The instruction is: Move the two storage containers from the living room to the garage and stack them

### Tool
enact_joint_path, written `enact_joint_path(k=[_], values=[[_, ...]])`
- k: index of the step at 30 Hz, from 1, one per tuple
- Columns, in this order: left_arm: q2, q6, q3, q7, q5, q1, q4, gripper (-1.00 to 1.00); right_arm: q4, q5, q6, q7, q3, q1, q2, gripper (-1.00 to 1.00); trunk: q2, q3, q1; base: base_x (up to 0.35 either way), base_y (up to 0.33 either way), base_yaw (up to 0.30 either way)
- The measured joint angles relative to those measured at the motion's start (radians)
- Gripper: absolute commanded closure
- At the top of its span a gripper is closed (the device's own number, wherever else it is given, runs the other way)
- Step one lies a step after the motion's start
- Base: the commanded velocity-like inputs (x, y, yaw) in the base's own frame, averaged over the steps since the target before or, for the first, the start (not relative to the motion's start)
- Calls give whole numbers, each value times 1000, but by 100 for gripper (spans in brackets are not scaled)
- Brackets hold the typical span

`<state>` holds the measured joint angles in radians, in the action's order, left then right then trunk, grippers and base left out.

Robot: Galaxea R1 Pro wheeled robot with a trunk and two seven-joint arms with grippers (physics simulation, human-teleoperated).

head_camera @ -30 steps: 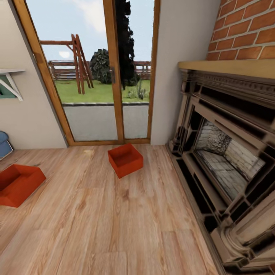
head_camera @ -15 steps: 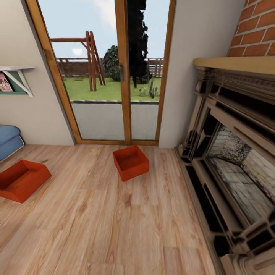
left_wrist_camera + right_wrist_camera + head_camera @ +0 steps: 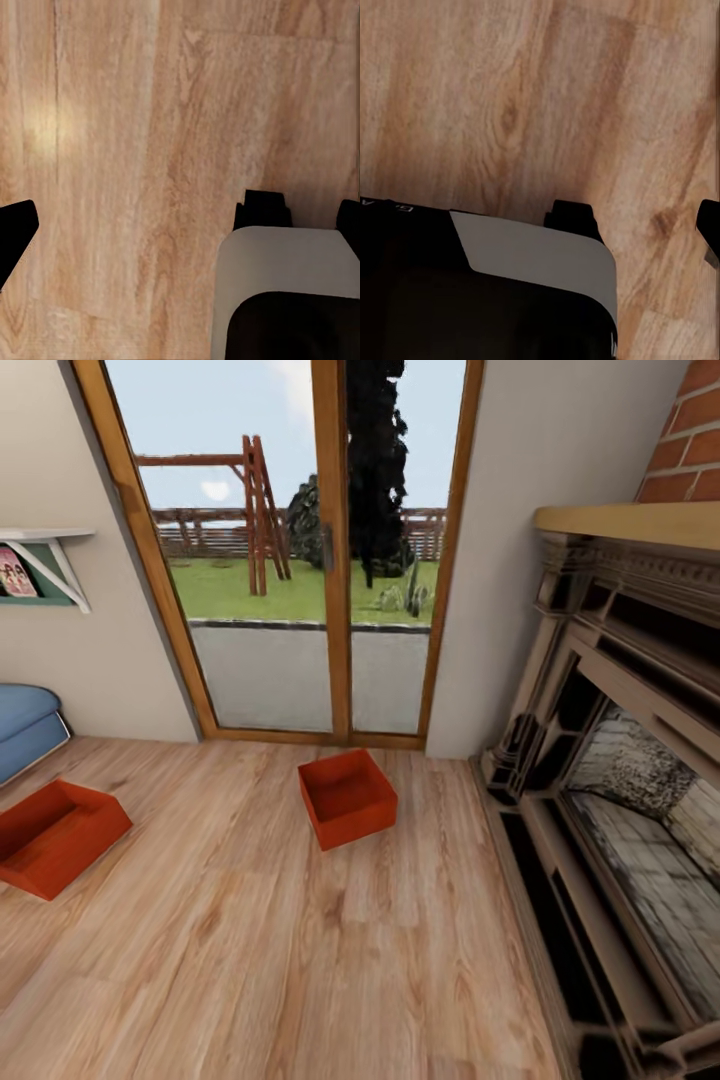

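Two orange-red storage containers lie on the living room's light wood-plank floor in the head view. One container (image 3: 346,798) sits in front of the glass doors (image 3: 300,560), open side up and turned at an angle. The other container (image 3: 55,836) lies at the left edge, near the blue sofa (image 3: 22,728). In the left wrist view my left gripper (image 3: 306,216) hangs open over bare planks. In the right wrist view my right gripper (image 3: 641,222) is also open over bare planks. Neither holds anything.
A large dark fireplace (image 3: 620,800) with a wooden mantel and brick above runs along the right side. A small wall shelf (image 3: 40,555) hangs at the left. Wood floor stretches between me and both containers.
The head camera has turned left, so the doors, fireplace and containers have slid rightward in the picture and more of the sofa shows. The containers themselves have not moved.
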<state>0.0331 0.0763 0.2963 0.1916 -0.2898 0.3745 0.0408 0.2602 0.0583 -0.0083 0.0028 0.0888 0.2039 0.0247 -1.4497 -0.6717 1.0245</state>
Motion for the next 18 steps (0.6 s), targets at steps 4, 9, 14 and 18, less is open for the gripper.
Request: enact_joint_path(k=[4, 9, 14, 18], values=[[1, 0, 0, 0, 0, 0, 0, -100, 0, 0, 0, 0, 0, 0, -1, -100, 0, 0, 0, 339, -3, 1], [1, 0, -1, 0, 0, 0, 0, -100, -1, 0, 0, 0, 0, 1, -1, -100, 0, 0, 0, 340, 0, 0], [1, 0, -1, 0, 0, 0, 0, -100, -1, 1, 0, 0, 0, 0, -1, -100, 0, 0, 0, 340, 0, 0], [1, 0, 0, 0, 0, 0, 0, -100, -1, 3, 0, 0, 0, 0, 0, -100, 0, 0, 0, 340, 0, 0]])
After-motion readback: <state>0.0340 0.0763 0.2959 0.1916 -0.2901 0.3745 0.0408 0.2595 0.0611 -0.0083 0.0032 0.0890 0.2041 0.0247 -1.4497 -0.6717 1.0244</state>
